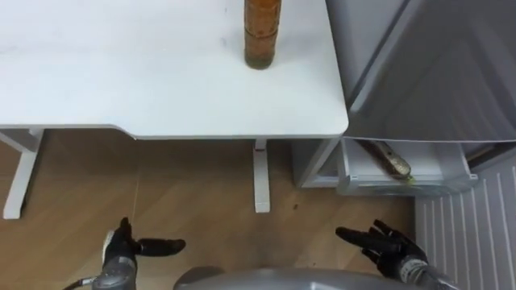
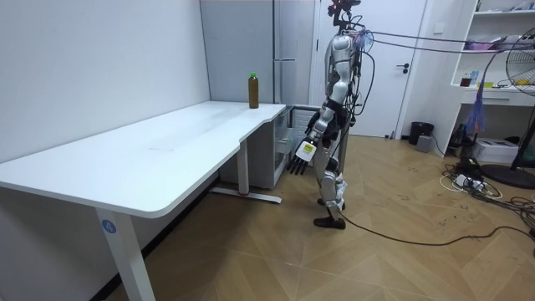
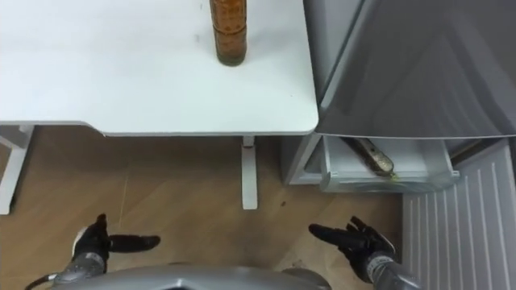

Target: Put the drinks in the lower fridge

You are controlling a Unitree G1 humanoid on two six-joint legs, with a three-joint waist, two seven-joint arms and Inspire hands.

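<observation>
The robot stands upright at the far end of the table, facing it, just beside the fridge. A bottle stands upright on the table's far corner. The left hand hangs low before the robot, fingers straight, holding nothing.

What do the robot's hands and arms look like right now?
Both are black with slim fingers: the left hand and the right hand. Each sits on a silver-grey metal wrist. In the room view the arms look silvery metal, and a small white tag shows on the back of one hand.
</observation>
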